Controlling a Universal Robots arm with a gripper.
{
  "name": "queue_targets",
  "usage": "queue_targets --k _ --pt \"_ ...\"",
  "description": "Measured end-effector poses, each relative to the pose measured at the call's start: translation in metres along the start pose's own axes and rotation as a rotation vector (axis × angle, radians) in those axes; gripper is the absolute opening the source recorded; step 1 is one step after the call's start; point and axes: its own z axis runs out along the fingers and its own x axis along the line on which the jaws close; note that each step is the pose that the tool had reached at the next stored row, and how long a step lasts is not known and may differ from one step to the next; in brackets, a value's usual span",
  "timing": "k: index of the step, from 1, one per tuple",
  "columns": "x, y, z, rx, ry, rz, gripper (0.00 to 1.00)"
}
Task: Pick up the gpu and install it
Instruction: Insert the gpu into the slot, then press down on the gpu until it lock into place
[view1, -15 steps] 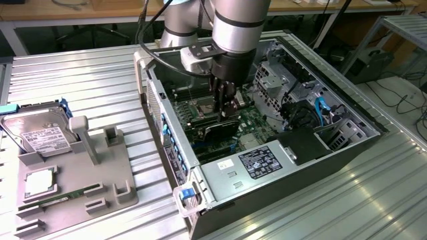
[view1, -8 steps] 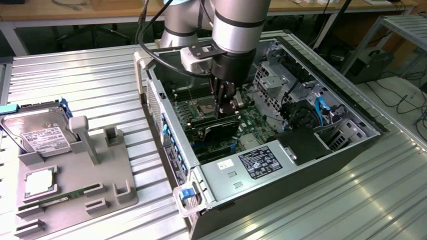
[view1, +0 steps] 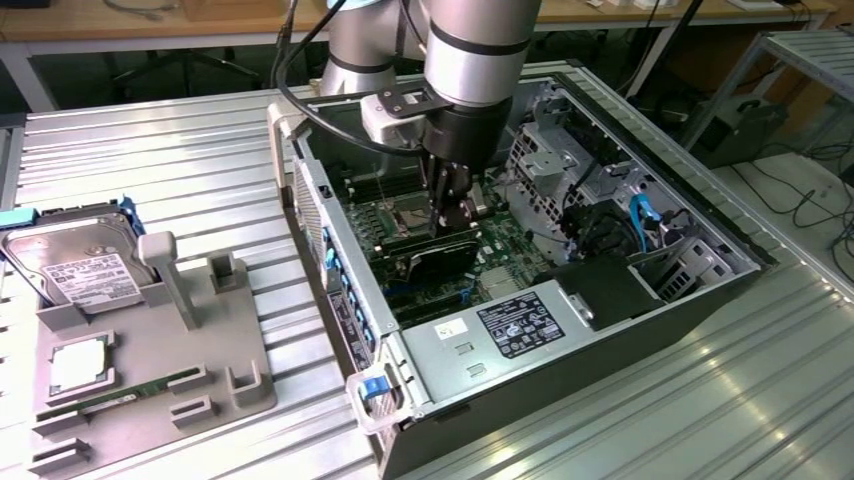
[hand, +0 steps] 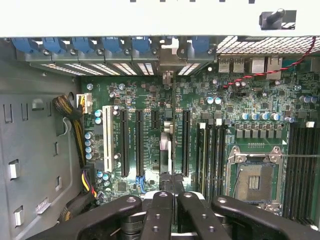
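Here the tool (view1: 454, 215) is shut empty above the gpu (view1: 430, 262), which stands edge-down inside the open computer case (view1: 694, 285).

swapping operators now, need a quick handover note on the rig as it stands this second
Gripper: shut empty above the gpu, down inside the open case.
Gpu: standing on edge over the motherboard, black card at the slots; the exterior view does not settle whether it is seated.
Done: gpu picked up and carried into the case.
Left: confirm it is seated in a slot.
Also: hard drive and RAM stick sit on the grey holder at the exterior view's left.
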Motion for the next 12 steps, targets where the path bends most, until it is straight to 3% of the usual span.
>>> queue_targets --k 10,12 --pt "0.0 0.0 0.0 0.0 0.0 0.0 0.11" --pt "0.0 0.0067 0.0004 0.0001 -0.0013 0.0 0.11"
